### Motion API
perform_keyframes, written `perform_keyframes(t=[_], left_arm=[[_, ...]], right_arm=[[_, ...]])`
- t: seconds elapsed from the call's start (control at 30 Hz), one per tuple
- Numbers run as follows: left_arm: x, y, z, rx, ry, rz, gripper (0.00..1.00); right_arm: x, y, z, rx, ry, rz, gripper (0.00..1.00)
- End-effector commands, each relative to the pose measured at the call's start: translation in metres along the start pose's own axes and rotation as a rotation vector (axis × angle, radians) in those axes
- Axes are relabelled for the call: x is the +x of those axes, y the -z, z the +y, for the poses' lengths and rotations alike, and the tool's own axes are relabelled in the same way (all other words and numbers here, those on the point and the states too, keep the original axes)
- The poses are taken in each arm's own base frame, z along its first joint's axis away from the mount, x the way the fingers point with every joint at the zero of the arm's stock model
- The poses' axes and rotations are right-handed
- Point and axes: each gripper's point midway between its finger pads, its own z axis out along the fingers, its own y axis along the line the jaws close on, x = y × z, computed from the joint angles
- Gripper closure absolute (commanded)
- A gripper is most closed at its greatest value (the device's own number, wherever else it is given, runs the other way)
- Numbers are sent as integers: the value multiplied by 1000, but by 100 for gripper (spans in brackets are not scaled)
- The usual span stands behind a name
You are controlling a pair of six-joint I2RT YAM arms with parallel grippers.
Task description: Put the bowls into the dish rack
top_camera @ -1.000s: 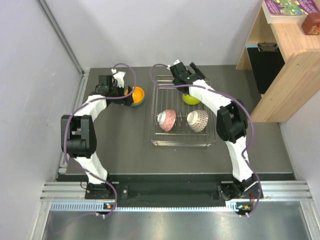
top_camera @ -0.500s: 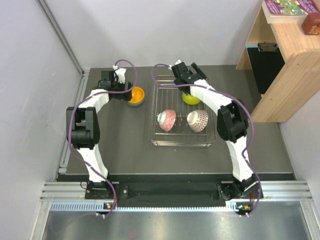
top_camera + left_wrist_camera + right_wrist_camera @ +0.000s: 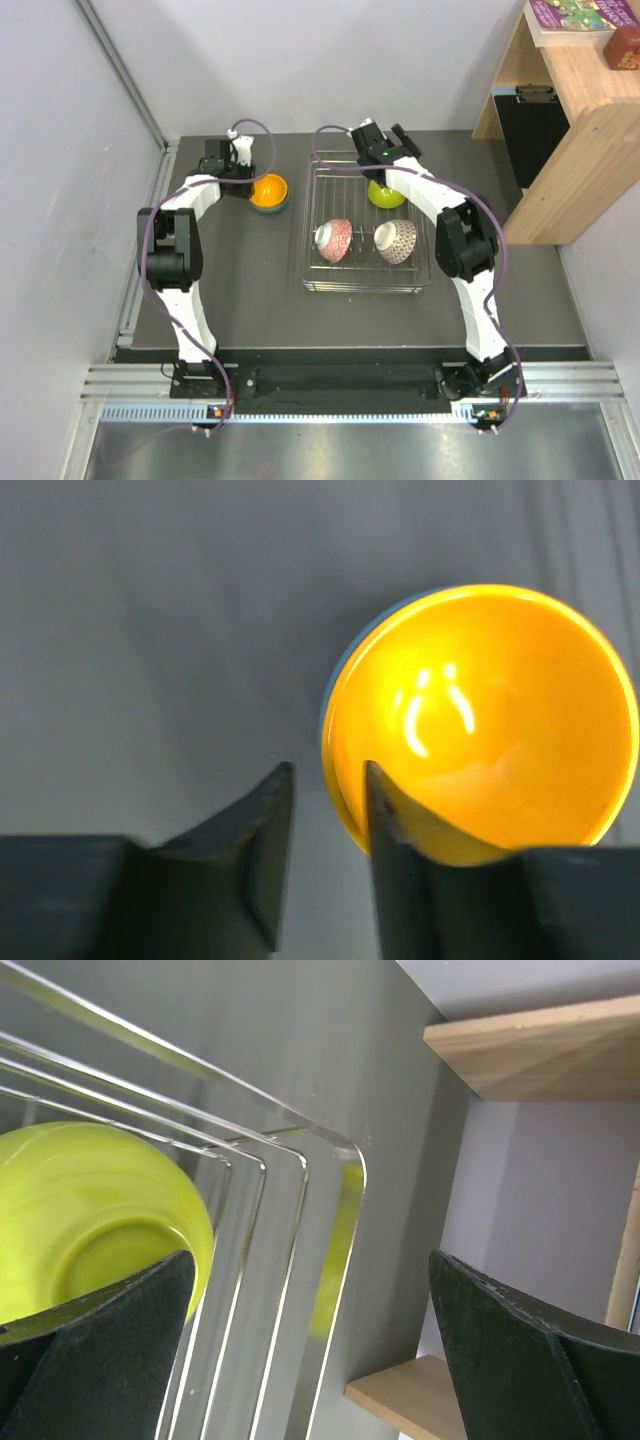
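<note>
**Getting a clean pinch on the orange bowl**

My left gripper (image 3: 328, 815) stands astride the near rim of the orange bowl (image 3: 480, 720), one finger inside and one outside; the fingers are narrowly apart, with a sliver of table (image 3: 150, 630) showing beside the outer one, so nothing is clamped yet. That bowl sits nested in the blue bowl (image 3: 285, 203), on the table left of the dish rack (image 3: 308, 225). I judge the pinch should land square on the rim; the outer finger may catch the blue rim too. My right gripper (image 3: 310, 1360) is wide apart and empty over the lime bowl (image 3: 90, 1210) inside the rack.
</note>
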Motion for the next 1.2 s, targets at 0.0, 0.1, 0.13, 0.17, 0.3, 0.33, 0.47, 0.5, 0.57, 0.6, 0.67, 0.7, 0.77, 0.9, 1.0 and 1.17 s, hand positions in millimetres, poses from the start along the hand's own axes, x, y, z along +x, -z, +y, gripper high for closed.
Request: perform_keyframes(t=[0.0, 0.1, 0.13, 0.17, 0.3, 0.33, 0.47, 0.5, 0.57, 0.6, 0.67, 0.7, 0.77, 0.9, 1.0, 1.17], left_arm=[[-21, 3, 3, 1, -16, -45, 65], [-23, 4, 3, 4, -17, -49, 71], [-24, 4, 3, 4, -17, -49, 71], [-23, 5, 2, 6, -19, -46, 74], [-22, 3, 0, 17, -19, -41, 82], [-21, 3, -1, 23, -19, -39, 82], [-18, 0, -5, 35, -28, -25, 88], [-17, -1, -7, 39, -29, -21, 90], [-16, -2, -8, 41, -31, -18, 95], [-16, -3, -9, 44, -31, -17, 98], [-17, -2, -9, 43, -33, -18, 100], [-18, -2, -10, 44, -33, -22, 100], [-20, -1, -10, 45, -29, -24, 100], [-25, 2, -12, 51, -24, -34, 100], [-31, 6, -14, 53, -24, -46, 100], [-41, 15, -18, 61, -22, -66, 100]], right_arm=[[5, -12, -10, 51, -13, 21, 0], [8, -16, -13, 65, -8, 31, 0], [7, -15, -13, 69, -5, 30, 0], [8, -17, -14, 72, -6, 32, 0], [8, -17, -18, 84, -7, 33, 0], [7, -16, -20, 85, -10, 30, 0], [5, -12, -24, 86, -19, 21, 1], [4, -11, -24, 78, -22, 16, 0], [2, -8, -25, 68, -33, 7, 0], [1, -6, -25, 55, -36, 3, 0], [-3, 1, -26, 47, -46, -12, 0], [-5, 3, -27, 43, -53, -19, 0], [-8, 9, -30, 39, -63, -33, 1], [-16, 21, -33, 36, -77, -59, 0], [-20, 28, -36, 33, -93, -75, 0], [-26, 38, -41, 20, -121, -100, 0]])
